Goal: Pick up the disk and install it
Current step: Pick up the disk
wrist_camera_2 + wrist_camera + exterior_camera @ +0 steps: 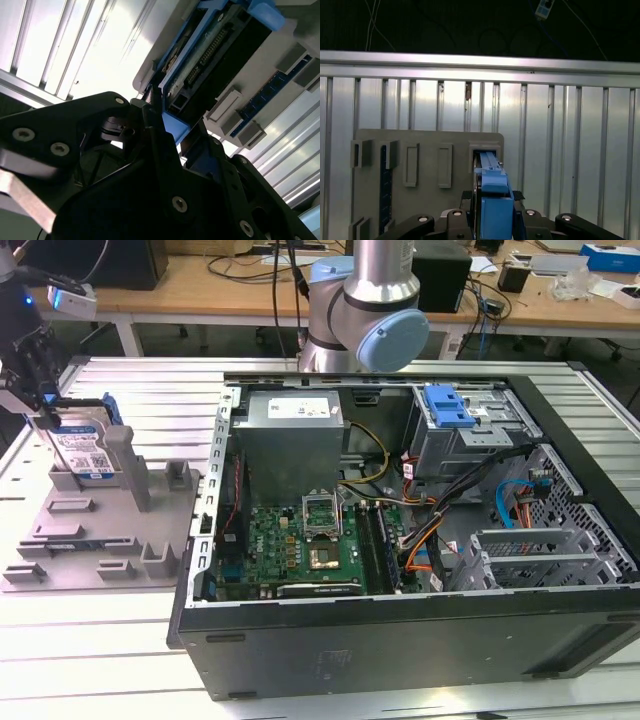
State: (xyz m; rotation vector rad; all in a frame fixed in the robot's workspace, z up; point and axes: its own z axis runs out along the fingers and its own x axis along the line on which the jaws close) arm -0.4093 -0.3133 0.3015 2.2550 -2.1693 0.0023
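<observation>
The disk [82, 448] has a smooth blue plastic frame and a dull silver metal face. The moulded tray [95, 530] is matt grey plastic, and the worktop [100, 640] is bright ribbed metal.

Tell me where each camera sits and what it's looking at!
Exterior view: off the arm, up high, looking down on the open computer case and grey tray; the robot arm rises behind the case, and the gripper is at the exterior view's left.
First wrist view: on the wrist, looking along the gripper at the disk standing in the tray; black fingers flank it.
Second wrist view: on the wrist, looking close past the fingers at the disk's connector edge.
Shared: both wrist views show the gripper shut on the disk.
</observation>
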